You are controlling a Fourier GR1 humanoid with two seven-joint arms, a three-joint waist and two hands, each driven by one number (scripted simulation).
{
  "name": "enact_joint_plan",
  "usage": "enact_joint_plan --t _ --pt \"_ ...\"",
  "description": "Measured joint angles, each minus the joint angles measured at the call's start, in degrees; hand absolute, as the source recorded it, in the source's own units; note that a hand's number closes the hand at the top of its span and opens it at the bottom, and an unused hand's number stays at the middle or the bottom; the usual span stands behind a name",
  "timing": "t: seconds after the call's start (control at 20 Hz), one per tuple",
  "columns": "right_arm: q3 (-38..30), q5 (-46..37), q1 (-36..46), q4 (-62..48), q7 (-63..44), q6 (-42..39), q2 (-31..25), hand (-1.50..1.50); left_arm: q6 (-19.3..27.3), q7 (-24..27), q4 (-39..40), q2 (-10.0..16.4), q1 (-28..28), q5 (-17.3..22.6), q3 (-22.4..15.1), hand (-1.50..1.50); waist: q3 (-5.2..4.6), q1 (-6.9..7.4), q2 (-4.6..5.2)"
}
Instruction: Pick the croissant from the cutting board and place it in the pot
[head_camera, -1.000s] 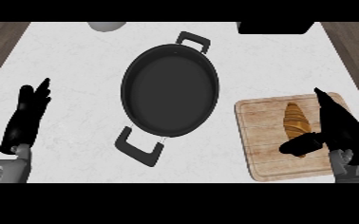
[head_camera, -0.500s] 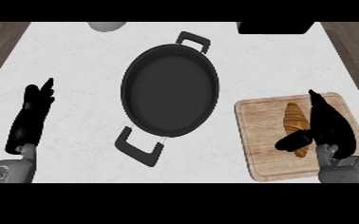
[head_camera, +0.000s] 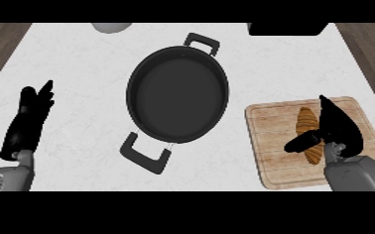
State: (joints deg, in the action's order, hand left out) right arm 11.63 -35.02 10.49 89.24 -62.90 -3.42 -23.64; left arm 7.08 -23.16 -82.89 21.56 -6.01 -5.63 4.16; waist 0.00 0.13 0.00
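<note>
Right hand [head_camera: 338, 126] sits at the lower right of the frame, over the right side of the cutting board [head_camera: 275, 163], with its grey forearm coming up from the bottom edge. Its fingers are straight and point toward the top of the frame, held close together. The thumb sticks out to the left and lies across the middle of the croissant [head_camera: 307, 120]. The hand is spread open rather than closed around anything, and I cannot tell whether the thumb touches the pastry or only hangs above it.

The croissant lies lengthwise on the board, its ends showing above and below the thumb. It is well apart from the pot [head_camera: 177, 94], a black one in the centre of the white bench [head_camera: 81, 69] with one loop handle toward the upper right and the other toward the lower left.

Left hand [head_camera: 29, 124] rests at the lower left edge, open, fingers up.
</note>
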Motion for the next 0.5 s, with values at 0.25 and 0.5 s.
enact_joint_plan --t 0.25,0.5 --pt "-2.85 -0.82 0.97 -4.34 2.02 -0.63 1.98 -1.5 -0.03 0.96 -0.21 -1.5 1.19 -1.45 0.03 0.0 0.0 0.01 0.0" --pt "-4.67 -2.66 -0.66 -5.74 4.06 -0.29 4.09 -1.5 -1.51 0.74 0.73 -1.53 -0.08 -1.53 1.82 0.0 -0.01 -0.09 -0.01"
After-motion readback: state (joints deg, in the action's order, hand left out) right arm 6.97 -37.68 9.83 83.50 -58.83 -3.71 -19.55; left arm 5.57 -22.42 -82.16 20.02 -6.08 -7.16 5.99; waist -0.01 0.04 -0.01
